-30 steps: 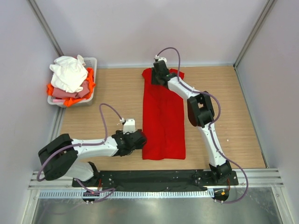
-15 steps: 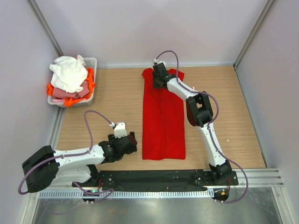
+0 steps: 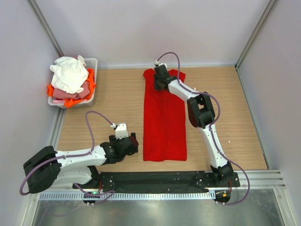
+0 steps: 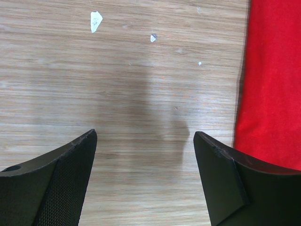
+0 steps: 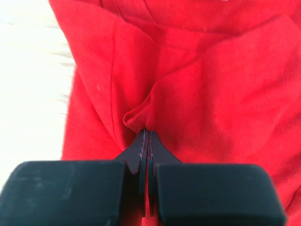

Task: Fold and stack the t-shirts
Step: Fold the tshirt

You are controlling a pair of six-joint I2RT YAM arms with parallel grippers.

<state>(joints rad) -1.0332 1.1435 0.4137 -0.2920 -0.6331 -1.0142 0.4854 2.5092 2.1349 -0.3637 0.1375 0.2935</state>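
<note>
Top view, upper centre: the right arm covers the right fingers and the far end of the red t-shirt. Upper left, the white shirt buries the pink shirt and orange shirt, edges only. Left wrist view: left fingers run off the bottom edge, red cloth off the right; pale flecks on the surface, too small to tell

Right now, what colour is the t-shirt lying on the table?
The t-shirt is bright red; top external view shows it best.
</note>
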